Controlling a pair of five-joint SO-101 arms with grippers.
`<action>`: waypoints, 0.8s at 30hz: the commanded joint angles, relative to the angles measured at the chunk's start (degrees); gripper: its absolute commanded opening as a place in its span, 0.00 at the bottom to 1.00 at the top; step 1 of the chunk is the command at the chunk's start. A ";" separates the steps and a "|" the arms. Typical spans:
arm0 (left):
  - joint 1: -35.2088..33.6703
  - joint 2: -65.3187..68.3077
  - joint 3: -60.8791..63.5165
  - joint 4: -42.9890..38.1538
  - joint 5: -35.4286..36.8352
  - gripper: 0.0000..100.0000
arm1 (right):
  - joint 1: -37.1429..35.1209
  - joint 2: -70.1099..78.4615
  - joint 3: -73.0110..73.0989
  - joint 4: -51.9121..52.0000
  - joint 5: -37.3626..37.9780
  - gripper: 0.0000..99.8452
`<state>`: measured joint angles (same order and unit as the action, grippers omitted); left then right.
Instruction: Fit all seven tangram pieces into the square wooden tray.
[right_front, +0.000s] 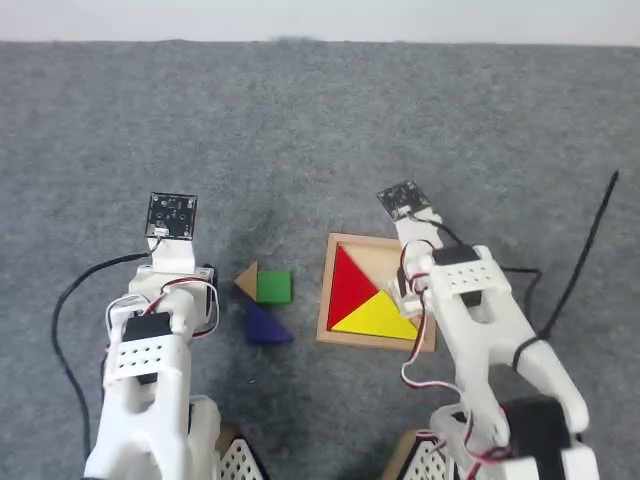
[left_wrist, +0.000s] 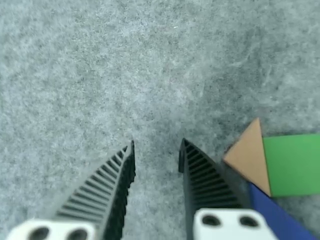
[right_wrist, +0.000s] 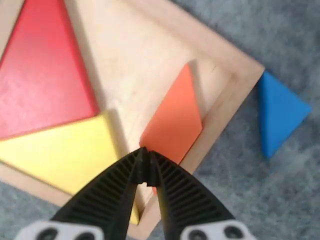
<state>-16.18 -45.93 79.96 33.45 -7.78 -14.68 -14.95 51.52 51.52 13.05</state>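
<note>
Grey felt table (right_front: 320, 120). Right gripper (right_wrist: 146, 166) jaws pressed together over orange parallelogram piece (right_wrist: 175, 117) in square wooden tray (right_wrist: 222, 107), by the rim. A nudge could ride it up. Left gripper (left_wrist: 156, 150) jaws apart, empty.

- The table (right_front: 300, 130) is overlooked from high above, facing downward.
- From the left wrist, the tan triangle (left_wrist: 247, 152) and green square (left_wrist: 292, 165) are seen closely.
- From the right wrist, the wooden tray (right_wrist: 225, 112) is seen closely.
- All three are shared with the high view.
</note>
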 joint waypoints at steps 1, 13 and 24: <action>0.26 -1.58 -2.07 0.35 0.35 0.13 | 2.24 1.10 -3.25 -1.36 0.00 0.01; 0.26 -1.58 -2.07 0.35 0.35 0.13 | 1.80 1.01 2.46 -0.75 0.79 0.01; 0.26 -1.58 -1.98 0.35 0.35 0.13 | 1.89 -12.79 12.92 0.22 3.34 0.01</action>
<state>-16.18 -45.93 79.96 33.54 -7.78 -13.10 -22.15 61.54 50.64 13.23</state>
